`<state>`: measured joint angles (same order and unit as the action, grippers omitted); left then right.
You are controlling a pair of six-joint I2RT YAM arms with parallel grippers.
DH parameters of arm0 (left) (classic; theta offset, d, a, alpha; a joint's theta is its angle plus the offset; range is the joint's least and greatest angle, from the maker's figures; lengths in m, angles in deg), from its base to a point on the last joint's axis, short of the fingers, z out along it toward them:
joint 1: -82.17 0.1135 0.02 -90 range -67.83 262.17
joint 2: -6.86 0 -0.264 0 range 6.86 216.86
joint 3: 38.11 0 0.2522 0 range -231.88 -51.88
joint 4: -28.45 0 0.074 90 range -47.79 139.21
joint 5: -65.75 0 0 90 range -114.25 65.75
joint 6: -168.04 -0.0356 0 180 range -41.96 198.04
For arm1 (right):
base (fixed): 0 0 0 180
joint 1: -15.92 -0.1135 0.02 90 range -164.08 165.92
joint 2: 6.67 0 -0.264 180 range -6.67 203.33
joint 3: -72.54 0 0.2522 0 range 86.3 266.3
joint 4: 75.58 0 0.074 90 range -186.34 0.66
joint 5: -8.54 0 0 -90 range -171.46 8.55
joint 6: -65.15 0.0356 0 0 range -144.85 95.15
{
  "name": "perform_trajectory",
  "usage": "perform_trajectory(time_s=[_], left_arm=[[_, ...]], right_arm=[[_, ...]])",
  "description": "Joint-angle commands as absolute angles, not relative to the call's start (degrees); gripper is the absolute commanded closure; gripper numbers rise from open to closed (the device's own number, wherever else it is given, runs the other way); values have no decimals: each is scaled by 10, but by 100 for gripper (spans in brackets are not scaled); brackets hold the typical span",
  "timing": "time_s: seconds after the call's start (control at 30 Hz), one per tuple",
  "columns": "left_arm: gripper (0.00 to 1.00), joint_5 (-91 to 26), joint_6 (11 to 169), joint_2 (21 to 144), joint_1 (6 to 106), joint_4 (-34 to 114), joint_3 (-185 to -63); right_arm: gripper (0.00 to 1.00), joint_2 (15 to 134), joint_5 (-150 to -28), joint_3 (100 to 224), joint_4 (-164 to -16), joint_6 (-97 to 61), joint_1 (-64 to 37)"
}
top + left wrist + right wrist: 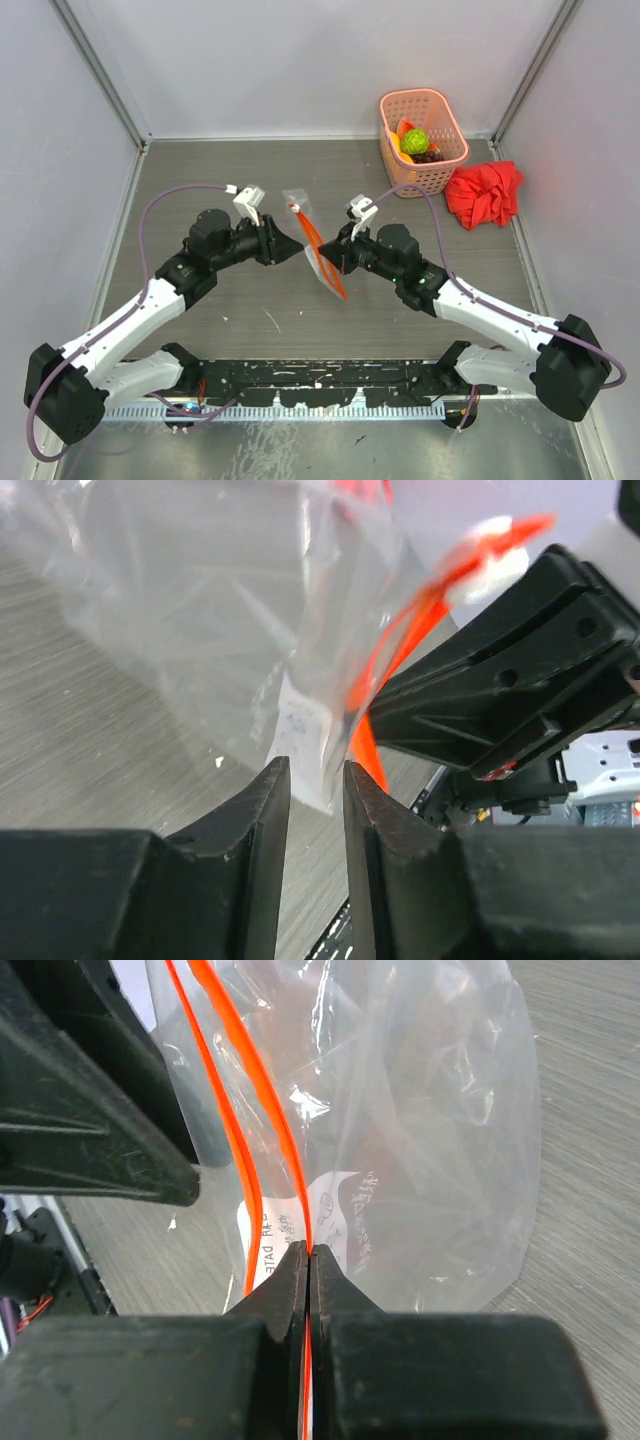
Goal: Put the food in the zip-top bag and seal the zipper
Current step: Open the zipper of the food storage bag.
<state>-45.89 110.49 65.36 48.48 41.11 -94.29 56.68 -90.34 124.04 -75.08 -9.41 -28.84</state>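
Your right gripper [309, 1260] is clamped on the zipper [270, 1130] of the zip-top bag [318, 250] hanging between the arms, while the left gripper [316, 780] stands slightly parted around its edge without pinching, so the mouth may sag shut, with the food [415, 140] waiting in the basket [445, 165].

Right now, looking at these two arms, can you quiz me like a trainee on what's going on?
1. True or false: the food already lies inside the zip-top bag.
2. Which gripper is pinched shut on the bag? A) left gripper B) right gripper C) neither
3. Fill in: the zipper is coloured ____.
Key: 1 false, it sits in the pink basket; 2 B, the left gripper's jaws stand apart; 3 orange-red.
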Motion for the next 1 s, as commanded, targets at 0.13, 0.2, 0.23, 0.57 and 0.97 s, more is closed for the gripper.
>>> perform_trajectory(time_s=[0.13, 0.2, 0.23, 0.57, 0.97], left_arm=[[52, -387, 1191, 614, 485, 496, -976], [47, -396, 1213, 611, 484, 493, -975], [45, -400, 1222, 610, 484, 487, -973], [30, -371, 1236, 595, 484, 476, -974], [23, -347, 1244, 630, 481, 456, -966]], right_arm=[[100, 565, -749, 1315, -787, -133, -336], [100, 577, -701, 1329, -801, -136, -356], [100, 583, -661, 1336, -808, -138, -366], [100, 637, -543, 1373, -819, -150, -427], [100, 668, -520, 1385, -809, -150, -449]])
